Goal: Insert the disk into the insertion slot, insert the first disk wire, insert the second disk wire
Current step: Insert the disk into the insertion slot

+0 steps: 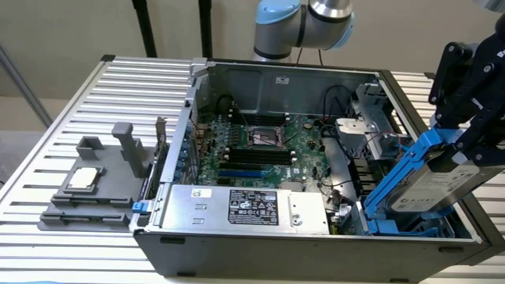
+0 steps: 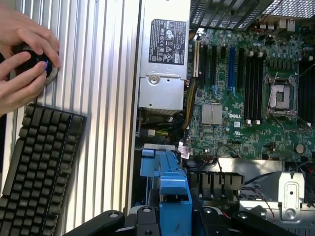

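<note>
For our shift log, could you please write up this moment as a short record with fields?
Gripper: shut on the disk
Disk pose: tilted, lower end down at the insertion slot, not seated flat
Computer case: open, on the slatted table
Power-supply box: inside the case, to the exterior view's left of the slot
Grey fixture: on the table outside the case, a chip on it
Person's hands: on a black round control beside a keyboard

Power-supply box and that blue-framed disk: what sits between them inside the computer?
A bundle of yellow and black cables lies between the silver power-supply box and the disk. The wrist view shows it most plainly.
</note>
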### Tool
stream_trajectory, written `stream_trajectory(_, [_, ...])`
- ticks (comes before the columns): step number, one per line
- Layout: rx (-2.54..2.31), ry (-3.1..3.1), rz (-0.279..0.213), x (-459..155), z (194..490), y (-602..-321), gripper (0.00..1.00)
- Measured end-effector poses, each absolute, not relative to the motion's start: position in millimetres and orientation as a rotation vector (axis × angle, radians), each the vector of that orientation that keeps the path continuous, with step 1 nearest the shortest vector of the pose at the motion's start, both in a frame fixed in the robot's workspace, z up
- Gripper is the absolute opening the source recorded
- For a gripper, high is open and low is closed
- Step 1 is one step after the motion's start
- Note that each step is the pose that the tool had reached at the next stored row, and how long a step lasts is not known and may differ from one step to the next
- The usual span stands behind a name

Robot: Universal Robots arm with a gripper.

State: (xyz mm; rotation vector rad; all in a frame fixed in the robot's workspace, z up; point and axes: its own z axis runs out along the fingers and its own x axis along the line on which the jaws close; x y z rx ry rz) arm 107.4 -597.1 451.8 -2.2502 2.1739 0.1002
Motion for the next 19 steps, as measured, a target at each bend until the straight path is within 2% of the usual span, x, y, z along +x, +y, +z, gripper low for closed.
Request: stream_trajectory(19, [-2.250,2.174,0.100,107.6,448.3,-595.7,0.33])
